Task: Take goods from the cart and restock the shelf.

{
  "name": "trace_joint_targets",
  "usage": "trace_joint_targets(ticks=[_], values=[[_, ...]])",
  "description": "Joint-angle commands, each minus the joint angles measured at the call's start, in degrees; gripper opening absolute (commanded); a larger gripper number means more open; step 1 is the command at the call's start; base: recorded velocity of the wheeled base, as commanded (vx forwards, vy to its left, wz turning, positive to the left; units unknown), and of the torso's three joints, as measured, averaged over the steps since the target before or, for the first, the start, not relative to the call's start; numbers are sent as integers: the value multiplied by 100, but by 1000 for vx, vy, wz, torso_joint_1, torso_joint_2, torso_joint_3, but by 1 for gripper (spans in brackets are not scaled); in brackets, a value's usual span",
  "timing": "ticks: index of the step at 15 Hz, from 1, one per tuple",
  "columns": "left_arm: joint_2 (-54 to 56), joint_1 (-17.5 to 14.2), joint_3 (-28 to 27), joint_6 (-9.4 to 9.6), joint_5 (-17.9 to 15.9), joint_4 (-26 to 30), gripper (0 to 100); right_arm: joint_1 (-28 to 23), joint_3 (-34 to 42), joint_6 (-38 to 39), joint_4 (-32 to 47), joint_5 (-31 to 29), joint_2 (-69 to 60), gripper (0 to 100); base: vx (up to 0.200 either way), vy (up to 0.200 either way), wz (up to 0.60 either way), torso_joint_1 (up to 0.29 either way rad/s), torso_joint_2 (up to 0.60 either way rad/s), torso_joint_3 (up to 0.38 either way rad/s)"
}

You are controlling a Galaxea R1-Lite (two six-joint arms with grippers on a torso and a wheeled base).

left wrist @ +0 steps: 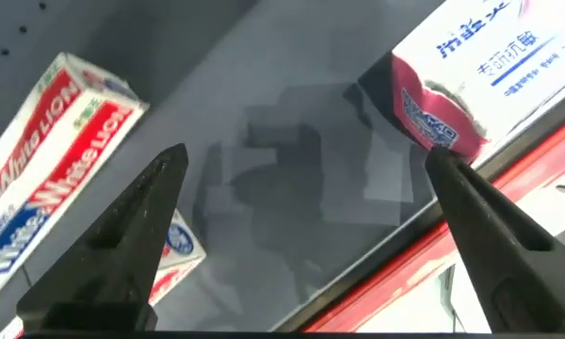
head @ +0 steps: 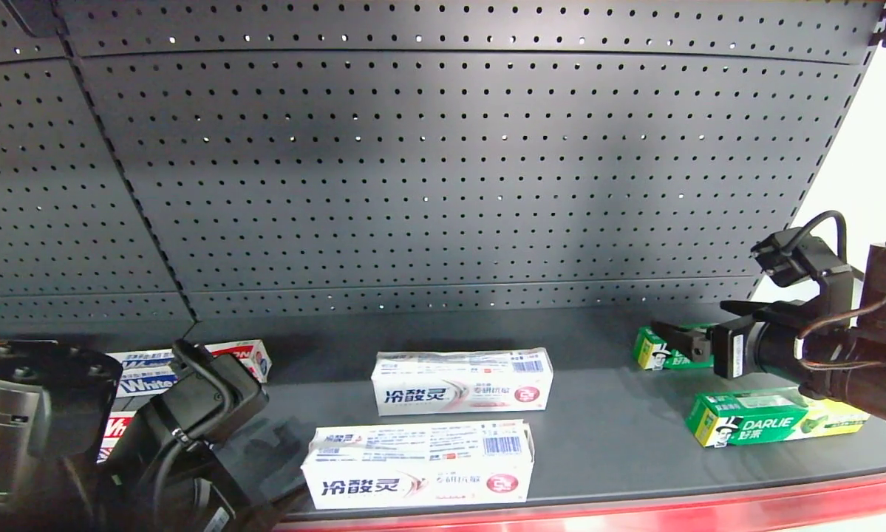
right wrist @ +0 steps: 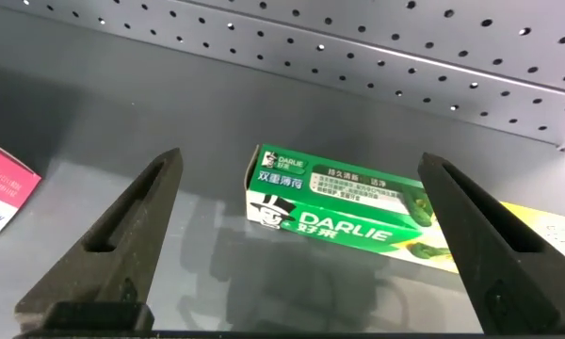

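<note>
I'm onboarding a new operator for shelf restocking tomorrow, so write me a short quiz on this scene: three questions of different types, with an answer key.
1. True or false: the right claw is open and holds nothing.
2. How many white-and-pink cardboard toothpaste boxes lie on the dark grey metal shelf? A: one. B: two. C: four.
3. Fill in: the red, white and blue cardboard toothpaste boxes lie nearest the ___ claw.

Key
1. True.
2. B.
3. Left: they lie by the left claw.
</note>
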State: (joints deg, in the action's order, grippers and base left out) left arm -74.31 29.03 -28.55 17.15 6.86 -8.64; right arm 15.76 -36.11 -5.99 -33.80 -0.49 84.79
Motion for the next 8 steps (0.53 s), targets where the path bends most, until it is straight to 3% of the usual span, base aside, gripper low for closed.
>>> trace_joint_targets(ticks=[1, 8], values=[[-118, 77, -107, -1, -1, -6, 100, 15, 16, -8, -3, -4, 20, 100, 0, 0, 0, 0, 0, 0], [-233, 323, -265, -1, 8, -6, 100, 6, 16, 1, -3, -4, 12, 100, 0, 0, 0, 0, 0, 0]])
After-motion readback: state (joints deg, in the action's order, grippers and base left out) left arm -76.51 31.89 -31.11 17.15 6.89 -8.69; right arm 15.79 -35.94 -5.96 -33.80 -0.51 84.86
